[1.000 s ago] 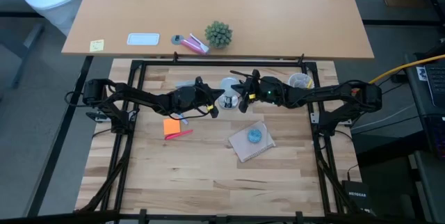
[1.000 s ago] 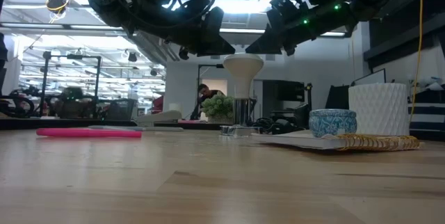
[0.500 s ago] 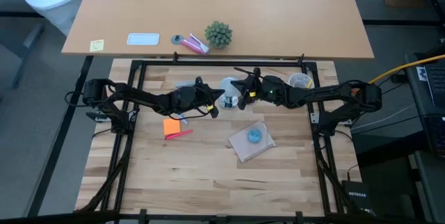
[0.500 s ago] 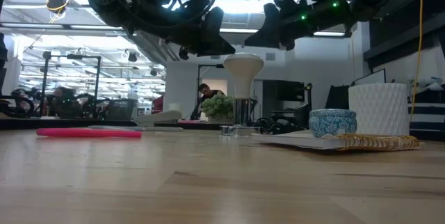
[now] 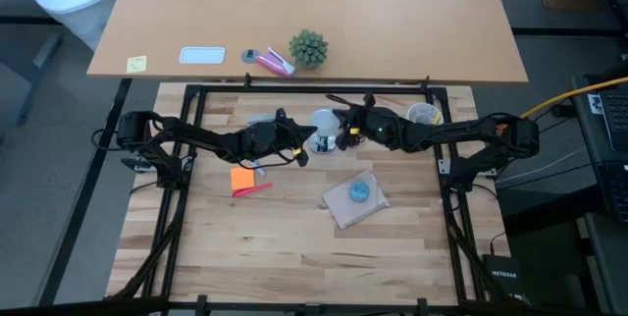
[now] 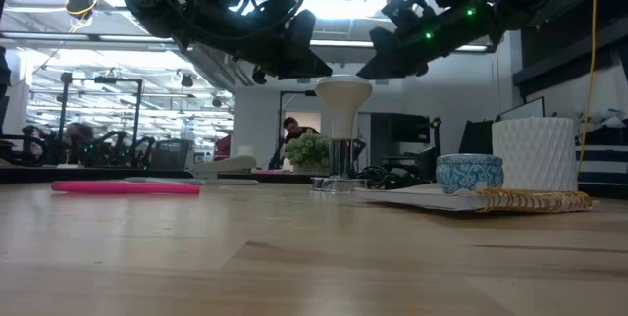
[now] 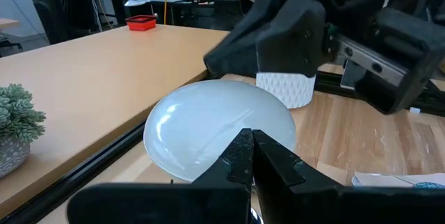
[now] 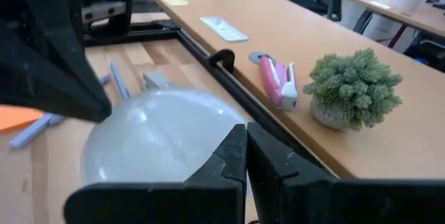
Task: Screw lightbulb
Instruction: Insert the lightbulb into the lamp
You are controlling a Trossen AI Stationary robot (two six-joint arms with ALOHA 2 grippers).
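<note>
Both arms are reaching in level over the table (image 5: 294, 228), meeting mid-rear. The left gripper (image 5: 302, 156) and right gripper (image 5: 343, 131), jaws pressed together, are flanking the upright lightbulb (image 6: 342, 95), above it, gripping nothing.

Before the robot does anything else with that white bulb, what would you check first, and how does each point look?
1. Lightbulb upright on the metal socket: ok, it stands straight in the low view.
2. Bulb screwed fully home: cannot tell, the threads are hidden.
3. Left gripper shut and holding nothing: ok, it hangs just left of the bulb.
4. Right gripper shut and holding nothing: ok, it hangs just right of the bulb.
5. Either gripper touching the glass: cannot tell; both are very close.
6. Blue round blob and pink pen out of the way: ok, both lie apart from the socket.
</note>
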